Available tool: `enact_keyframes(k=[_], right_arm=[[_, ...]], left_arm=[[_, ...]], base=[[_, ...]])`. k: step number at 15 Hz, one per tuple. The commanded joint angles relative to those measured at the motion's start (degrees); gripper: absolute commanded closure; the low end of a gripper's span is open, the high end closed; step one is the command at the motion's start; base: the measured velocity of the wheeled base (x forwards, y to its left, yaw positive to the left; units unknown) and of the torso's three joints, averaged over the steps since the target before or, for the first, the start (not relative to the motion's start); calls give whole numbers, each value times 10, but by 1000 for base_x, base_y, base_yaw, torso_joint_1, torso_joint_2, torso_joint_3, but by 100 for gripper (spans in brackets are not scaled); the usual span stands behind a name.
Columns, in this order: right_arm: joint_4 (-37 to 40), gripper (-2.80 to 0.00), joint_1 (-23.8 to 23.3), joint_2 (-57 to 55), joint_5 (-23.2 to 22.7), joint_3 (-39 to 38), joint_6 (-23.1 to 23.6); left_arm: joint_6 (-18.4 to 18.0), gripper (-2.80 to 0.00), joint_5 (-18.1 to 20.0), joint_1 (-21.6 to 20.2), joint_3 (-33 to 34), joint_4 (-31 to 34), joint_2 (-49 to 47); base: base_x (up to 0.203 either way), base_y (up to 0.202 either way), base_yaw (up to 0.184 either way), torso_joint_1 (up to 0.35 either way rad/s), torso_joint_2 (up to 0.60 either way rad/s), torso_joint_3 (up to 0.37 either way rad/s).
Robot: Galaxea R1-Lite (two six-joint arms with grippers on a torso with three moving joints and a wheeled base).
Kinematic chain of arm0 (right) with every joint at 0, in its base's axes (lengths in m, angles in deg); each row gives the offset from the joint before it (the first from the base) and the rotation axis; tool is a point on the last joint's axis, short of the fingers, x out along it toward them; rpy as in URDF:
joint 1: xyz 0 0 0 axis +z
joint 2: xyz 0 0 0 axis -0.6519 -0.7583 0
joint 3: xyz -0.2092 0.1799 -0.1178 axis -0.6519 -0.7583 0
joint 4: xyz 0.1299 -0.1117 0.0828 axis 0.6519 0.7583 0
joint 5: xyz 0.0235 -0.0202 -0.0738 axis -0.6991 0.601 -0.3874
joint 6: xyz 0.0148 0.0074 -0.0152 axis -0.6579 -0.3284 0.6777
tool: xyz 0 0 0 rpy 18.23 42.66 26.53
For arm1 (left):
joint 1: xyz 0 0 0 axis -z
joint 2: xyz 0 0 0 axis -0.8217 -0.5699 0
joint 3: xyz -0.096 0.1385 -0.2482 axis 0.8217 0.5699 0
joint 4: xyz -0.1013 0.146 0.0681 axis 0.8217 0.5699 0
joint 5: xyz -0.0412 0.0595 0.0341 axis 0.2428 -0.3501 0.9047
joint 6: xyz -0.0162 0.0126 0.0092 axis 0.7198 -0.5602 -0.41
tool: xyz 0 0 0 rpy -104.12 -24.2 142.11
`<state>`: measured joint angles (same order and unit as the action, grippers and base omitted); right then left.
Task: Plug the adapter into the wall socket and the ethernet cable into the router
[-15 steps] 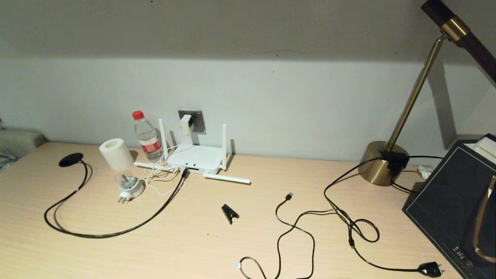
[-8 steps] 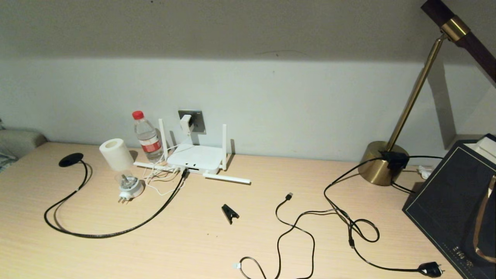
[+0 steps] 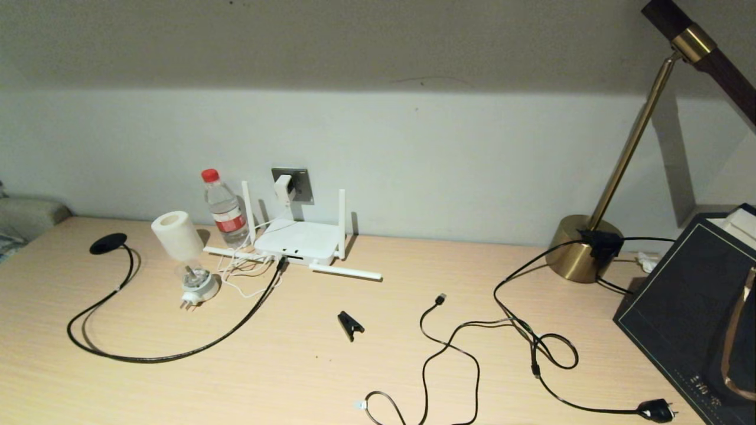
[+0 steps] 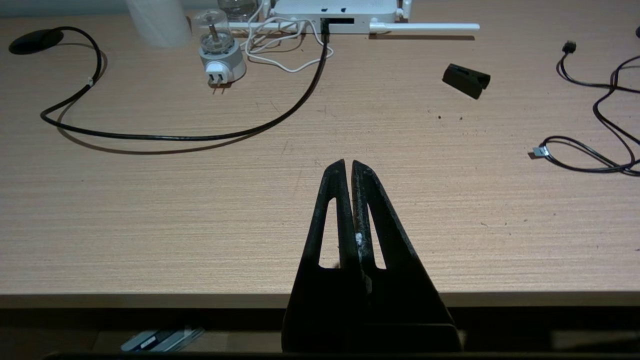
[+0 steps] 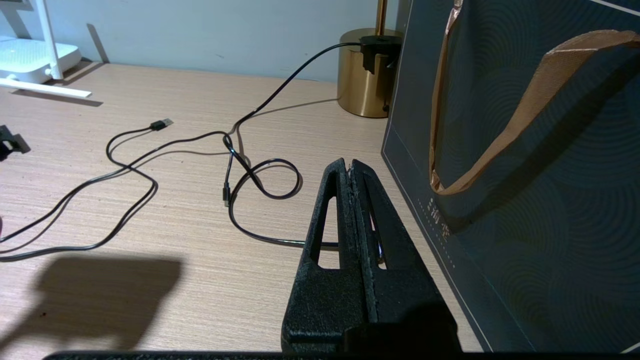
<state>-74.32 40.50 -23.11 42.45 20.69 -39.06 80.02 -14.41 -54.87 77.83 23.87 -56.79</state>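
Both halves of the task look finished. The small white cube-shaped adapter (image 3: 283, 187) sits against the square dark grey metallic wall socket (image 3: 293, 183) on the wall above the far edge of the pale wood-grain tabletop (image 3: 307, 366), and its thin white cord drops in loose loops toward the flat white rectangular router (image 3: 297, 241). The long thick black ethernet cable (image 3: 177, 356) reaches the router's near edge, its tip seated in a dark port — the left wrist view shows this most plainly (image 4: 325, 27) — while its round black disc end lies near the tabletop's far left edge. As I judge it, nothing is left but to stay clear.

The left gripper (image 4: 347, 165) hangs over the near edge of the tabletop, its matte black, tapering fingers pressed together on nothing. The right gripper (image 5: 348, 164) is likewise clenched empty, near the right edge beside a dark blue paper bag (image 5: 525, 175) with a tan ribbon handle.

The router is smooth plastic with slim stick antennas — two upright, two lying flat. Close by stand a clear plastic water bottle (image 3: 225, 208) with a red cap and a round white plug-in lamp (image 3: 189, 260) with a clear bulb. A polished brass lamp base (image 3: 582, 248) gleams near the far right corner.
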Motion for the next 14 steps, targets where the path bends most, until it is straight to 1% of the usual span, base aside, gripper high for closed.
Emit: enact_keyframes(k=[1,3,5,11,14], right_arm=[[-1,0,0,-1,0,-18,0],[-1,0,0,-1,0,-18,0],[-1,0,0,-1,-1,-18,0],[-1,0,0,-1,0,-18,0],[-1,0,0,-1,-1,-18,1]], left_arm=[[12,0,-2,0,1,-1,10],[31,0,-4,0,0,-1,10],[35,0,-16,0,0,-1,10],[34,0,-17,0,1,-1,10],[43,0,-17,0,1,-1,10]], base=[[0,0,0,0,0,0],[0,0,0,0,0,0],[0,0,0,0,0,0],[0,0,0,0,0,0],[0,0,0,0,0,0]])
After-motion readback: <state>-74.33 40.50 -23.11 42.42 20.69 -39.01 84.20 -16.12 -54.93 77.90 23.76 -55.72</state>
